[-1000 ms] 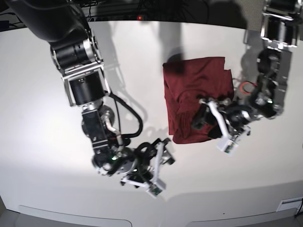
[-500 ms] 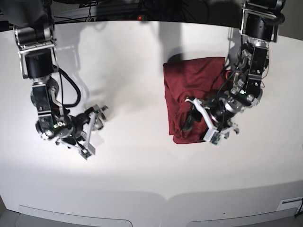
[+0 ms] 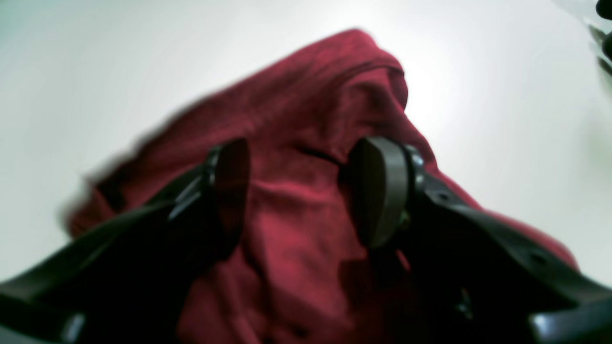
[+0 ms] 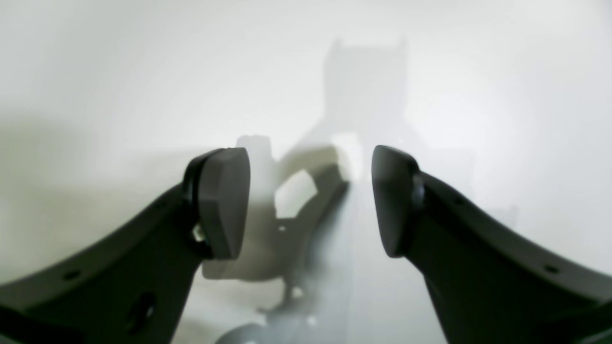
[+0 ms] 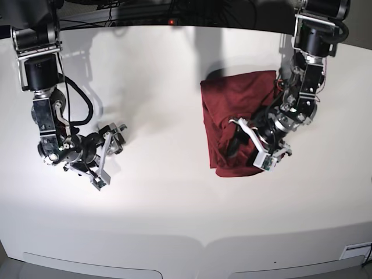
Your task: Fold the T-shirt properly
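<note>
The T-shirt (image 5: 232,107) lies as a folded, wrinkled dark red bundle on the white table (image 5: 174,221), right of centre in the base view. My left gripper (image 5: 244,145) hovers over its near part, left of the middle. In the left wrist view the left gripper (image 3: 306,191) is open, the T-shirt (image 3: 296,220) fills the space under and between the fingers, and nothing is pinched. My right gripper (image 5: 110,154) is far to the left, well away from the shirt. It shows open in the right wrist view, right gripper (image 4: 311,200), over bare table with nothing between the pads.
The table's curved front edge (image 5: 203,241) runs along the bottom of the base view. Dark cables and a small red light (image 5: 171,22) sit behind the far edge. Both arms cast shadows on the tabletop.
The right arm has swung from the lower middle of the table to the far left. The left gripper has shifted slightly left and up over the shirt. Both stayed open.
</note>
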{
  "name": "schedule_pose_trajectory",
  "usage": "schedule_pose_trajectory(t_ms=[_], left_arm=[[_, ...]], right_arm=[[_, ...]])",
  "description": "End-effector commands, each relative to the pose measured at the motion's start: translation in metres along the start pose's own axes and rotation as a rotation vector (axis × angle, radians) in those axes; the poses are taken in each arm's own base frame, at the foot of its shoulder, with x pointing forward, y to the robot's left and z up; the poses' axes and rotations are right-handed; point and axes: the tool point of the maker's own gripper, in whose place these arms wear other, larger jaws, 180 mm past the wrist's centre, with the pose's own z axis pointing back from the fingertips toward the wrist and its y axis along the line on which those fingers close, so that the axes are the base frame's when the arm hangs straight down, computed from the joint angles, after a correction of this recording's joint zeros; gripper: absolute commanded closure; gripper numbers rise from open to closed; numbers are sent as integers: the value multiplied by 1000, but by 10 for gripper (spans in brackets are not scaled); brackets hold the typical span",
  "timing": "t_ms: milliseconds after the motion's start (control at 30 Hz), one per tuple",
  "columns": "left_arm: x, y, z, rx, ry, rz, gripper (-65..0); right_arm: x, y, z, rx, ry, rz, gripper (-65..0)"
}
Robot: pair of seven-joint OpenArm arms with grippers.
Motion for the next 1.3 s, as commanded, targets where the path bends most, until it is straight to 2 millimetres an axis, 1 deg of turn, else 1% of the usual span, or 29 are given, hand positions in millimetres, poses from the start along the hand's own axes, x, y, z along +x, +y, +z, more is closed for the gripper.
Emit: schedule_pose_trajectory(t_ms=[0,100,167,233,300,367,433,500,567,667,767,833,1000,1100,1167,1267], left_arm=[[47,8,-4,7,-116,-29,-350],[78,9,-5,6,-172,-68,-350],[91,9,-5,7,-166,-95,-350],[98,11,-4,14,-125,-126,-350],[100,15,4,27,-61,-167,-350],[111,17,21,23,-66,-188,-350],[122,16,46,12,-99,-234,-350],[128,12,70,-1,-112,-294,-350],[121,7,89,-11,-67,-342,-350],[97,8,108,-11,33,-367,-350],[71,9,129,-17,115,-267,-350],[60,10,146,-10,144,-197,-350],[57,24,198,88,131,-142,-350],[48,33,228,153,178,-134,-350],[32,37,248,185,241,-117,-350],[-4,38,280,217,383,-64,-350]], right_arm=[[22,-14,10,-28,-58,12,-396],[22,-14,10,-28,-60,12,-396],[22,-14,10,-28,-59,12,-396],[22,-14,10,-28,-59,12,-396],[22,-14,11,-29,-57,14,-396],[24,-12,12,-30,-60,24,-396],[29,-7,17,-32,-86,48,-396],[33,0,26,-38,-120,61,-396],[34,10,38,-34,-161,55,-396],[27,24,58,-23,-205,22,-396],[11,33,84,-31,-221,-14,-396],[-3,38,104,-47,-221,-37,-396],[-34,55,161,-81,-234,-85,-396],[-56,72,189,-71,-195,-113,-396],[-71,84,205,-66,-157,-131,-396],[-90,108,225,-37,-86,-160,-396]])
